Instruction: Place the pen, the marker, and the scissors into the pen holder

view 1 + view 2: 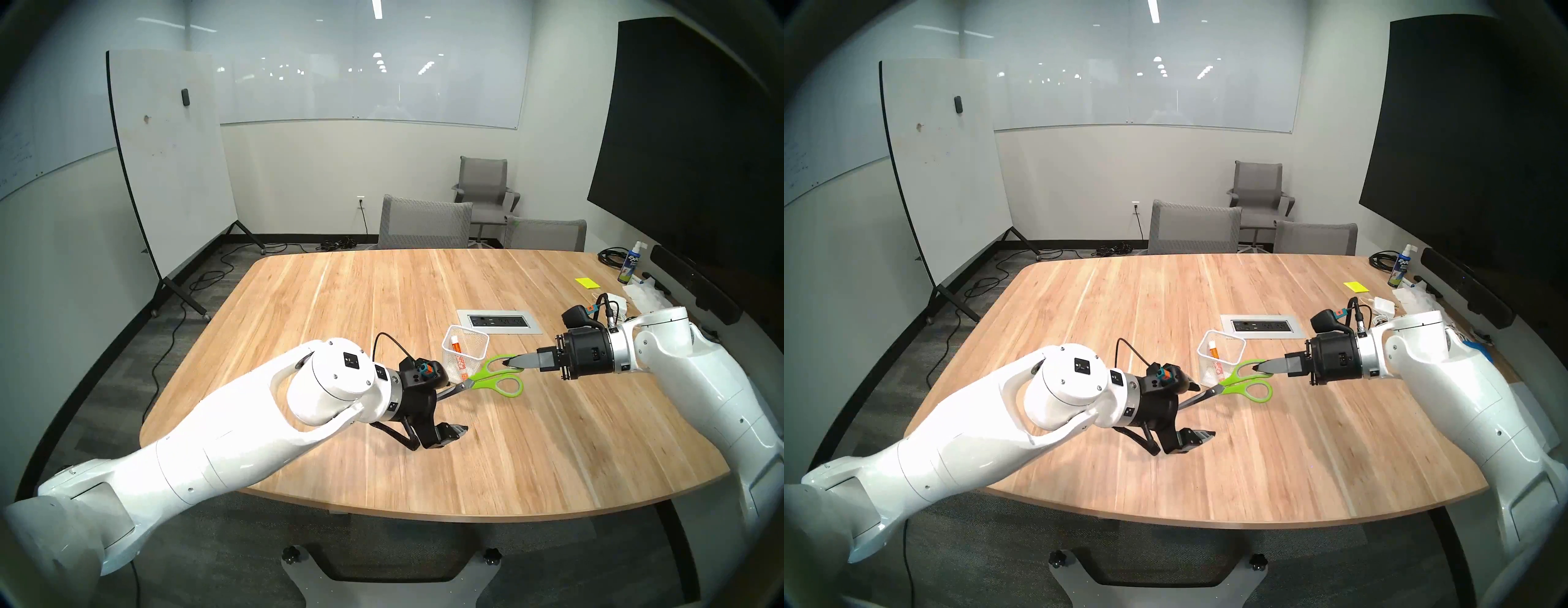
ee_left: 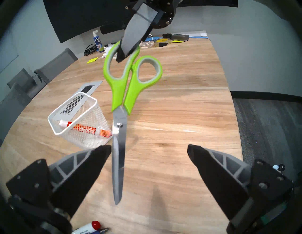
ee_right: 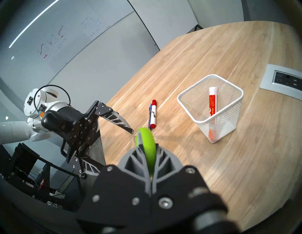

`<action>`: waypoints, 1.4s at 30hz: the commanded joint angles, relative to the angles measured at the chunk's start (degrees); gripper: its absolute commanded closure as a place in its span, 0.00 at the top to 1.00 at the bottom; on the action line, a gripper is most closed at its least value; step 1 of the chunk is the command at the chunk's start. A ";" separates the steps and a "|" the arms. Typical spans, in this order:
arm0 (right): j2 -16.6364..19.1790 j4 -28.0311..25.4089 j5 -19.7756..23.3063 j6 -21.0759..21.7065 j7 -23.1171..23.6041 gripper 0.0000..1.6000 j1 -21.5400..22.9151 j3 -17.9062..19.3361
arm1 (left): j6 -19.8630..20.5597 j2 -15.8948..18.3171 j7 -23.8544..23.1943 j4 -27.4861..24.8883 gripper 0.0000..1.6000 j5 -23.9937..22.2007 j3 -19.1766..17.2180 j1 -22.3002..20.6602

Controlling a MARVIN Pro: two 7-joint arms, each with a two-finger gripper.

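Wood-grain planks cover the table (image 1: 382, 305) under me, with a grey outlet panel (image 1: 499, 321) set in it beside the pen holder (image 1: 466, 352), where an orange marker (image 3: 213, 104) already stands. My right gripper (image 1: 511, 362) pinches a handle loop of the scissors (image 1: 494, 377) above the tabletop; my left gripper (image 2: 149, 152) is spread wide around the blades. The pen (image 3: 150, 116) lies against a red-capped marker (image 3: 153, 114). Whiteboards (image 1: 169, 161) and grey chairs (image 1: 424, 223) ring the room.

- white wire-mesh pen holder (image 3: 210, 107) on wooden table (image 1: 382, 297), mid-table; orange-and-white marker (image 3: 213, 104) inside it
- lime-green-handled scissors (image 1: 494, 375) above table, just near-right of holder
- blue ballpoint pen (image 3: 150, 116) touching red-capped white marker (image 3: 153, 114), flat on table, left of holder
- grey power outlet plate (image 1: 498, 321) far-right of holder
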 commanded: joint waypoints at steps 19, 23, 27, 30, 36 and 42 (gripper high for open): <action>-1.15 1.90 -4.32 0.45 -0.30 0.00 11.40 1.87 | -0.86 1.82 3.09 -2.99 1.00 -0.92 -2.01 2.30; -0.98 2.37 -6.63 -0.38 -0.36 0.00 12.87 1.19 | -1.14 2.22 3.65 -2.61 1.00 -1.35 -2.40 2.64; -1.13 3.23 -8.05 -1.00 -0.26 0.00 13.82 0.95 | -1.66 2.65 4.05 -2.52 1.00 -1.61 -2.76 2.95; -1.33 4.66 -9.82 -1.61 0.36 0.00 15.66 0.96 | -2.44 3.02 4.65 -3.18 1.00 -1.42 -2.83 3.00; -1.45 5.37 -10.98 -1.80 1.23 0.00 16.99 1.05 | -1.46 3.09 6.05 -3.54 1.00 -1.11 -2.94 2.94; -1.53 5.67 -12.59 -2.35 2.21 0.00 18.02 0.75 | -0.84 3.62 7.55 -3.97 1.00 -1.53 -3.51 3.40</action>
